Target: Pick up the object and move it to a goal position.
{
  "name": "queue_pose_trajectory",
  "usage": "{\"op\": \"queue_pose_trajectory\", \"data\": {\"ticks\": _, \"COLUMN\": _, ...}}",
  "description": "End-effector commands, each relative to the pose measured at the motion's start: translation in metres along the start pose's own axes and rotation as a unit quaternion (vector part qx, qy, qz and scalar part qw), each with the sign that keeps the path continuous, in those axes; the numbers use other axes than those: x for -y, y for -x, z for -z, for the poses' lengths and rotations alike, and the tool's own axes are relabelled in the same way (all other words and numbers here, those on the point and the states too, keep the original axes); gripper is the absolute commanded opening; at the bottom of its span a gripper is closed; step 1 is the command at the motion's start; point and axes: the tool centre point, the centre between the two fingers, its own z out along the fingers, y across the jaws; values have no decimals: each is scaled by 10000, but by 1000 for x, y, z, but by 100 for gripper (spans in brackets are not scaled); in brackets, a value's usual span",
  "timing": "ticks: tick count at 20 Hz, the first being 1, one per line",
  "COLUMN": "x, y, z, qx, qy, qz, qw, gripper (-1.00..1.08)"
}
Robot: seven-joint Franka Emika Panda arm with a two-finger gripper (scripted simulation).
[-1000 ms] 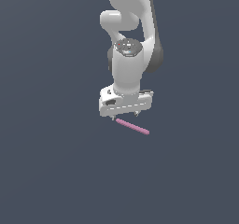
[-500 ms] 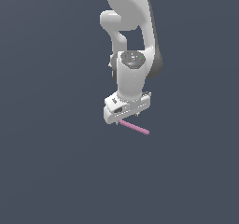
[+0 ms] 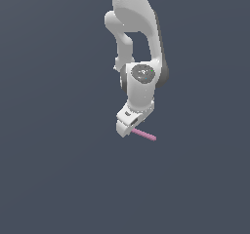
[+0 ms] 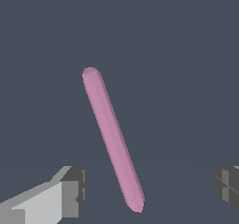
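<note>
Background: plain dark blue-grey all round in both views; no edge, marker or goal spot shows anywhere, and the surface under the rod cannot be told from the backdrop.
Rod: the pink rod lies straight and free, its near end between the two fingers in the wrist view; in the exterior view only the part of it toward that view's right sticks out from under the white end effector.
End effector: the end effector stands with its fingers wide apart, one dark pad on one side of the rod and the other pad at the far edge of the picture; neither touches the rod.
Arm pose: the white arm comes down from the top of the exterior view, bends at a round joint, and points the end effector down and slightly toward that view's left, right over the rod.
Step in hand: by my reading, the approach for the pick; nothing is gripped yet.
Height: probably just above the rod, though the exterior view is too coarse to say whether the fingertips reach its level.
Next move: settle so the pads flank the rod, which lies slanted across the gap, then close on it before lifting toward the goal.
</note>
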Motion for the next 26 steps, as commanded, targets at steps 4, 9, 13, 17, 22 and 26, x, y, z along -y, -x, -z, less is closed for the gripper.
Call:
{"op": "queue_pose_trajectory", "data": {"ticks": 4, "x": 12, "y": -1, "z": -19, "qx": 24, "qy": -49, "qz": 810, "qw": 9967, "gripper": 100}}
{"op": "queue_pose_trajectory", "data": {"ticks": 9, "x": 20, "y": -1, "z": -31, "qx": 30, "qy": -86, "qz": 1324, "qw": 9912, "gripper": 100}}
{"op": "queue_pose_trajectory", "data": {"ticks": 13, "x": 24, "y": -1, "z": -37, "qx": 30, "qy": -106, "qz": 1585, "qw": 9873, "gripper": 100}}
{"op": "queue_pose_trajectory", "data": {"ticks": 17, "x": 26, "y": -1, "z": -40, "qx": 30, "qy": -116, "qz": 1716, "qw": 9851, "gripper": 100}}
{"op": "queue_pose_trajectory", "data": {"ticks": 22, "x": 26, "y": -1, "z": -41, "qx": 31, "qy": -118, "qz": 1706, "qw": 9853, "gripper": 100}}
{"op": "queue_pose_trajectory", "data": {"ticks": 26, "x": 27, "y": -1, "z": -51, "qx": 31, "qy": -118, "qz": 1713, "qw": 9851, "gripper": 100}}
